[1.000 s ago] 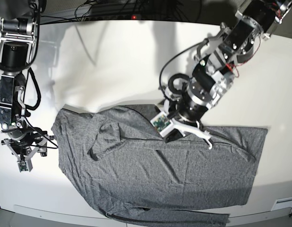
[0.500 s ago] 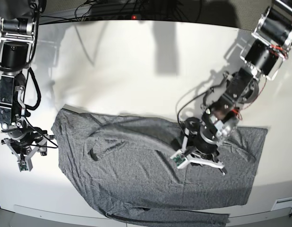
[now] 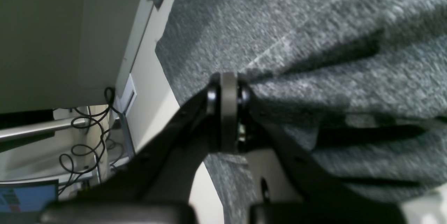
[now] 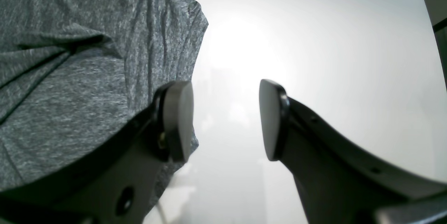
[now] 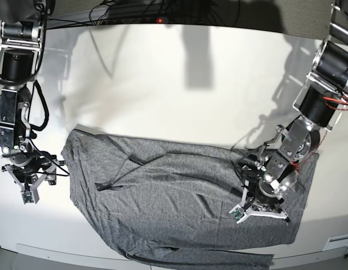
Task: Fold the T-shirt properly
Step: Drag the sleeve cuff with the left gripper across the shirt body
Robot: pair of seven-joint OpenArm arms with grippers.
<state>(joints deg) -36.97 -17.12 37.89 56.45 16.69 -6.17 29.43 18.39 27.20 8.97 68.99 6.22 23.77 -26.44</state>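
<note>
Lying spread and wrinkled, the shirt (image 5: 179, 197) covers the table (image 5: 163, 73) from about 9 o'clock to 4 o'clock in the base view, with a sleeve trailing along the near edge at 6 o'clock. The left end effector (image 5: 258, 209) sits low on the cloth at 4 o'clock, its jaws pressed together; the left wrist view (image 3: 228, 112) shows grey fabric bunched into folds at their tips, apparently pinched. The right end effector (image 5: 32, 188) hangs at 9 o'clock, just beside the shirt's edge, jaws spread over bare table with nothing between them (image 4: 225, 119).
</note>
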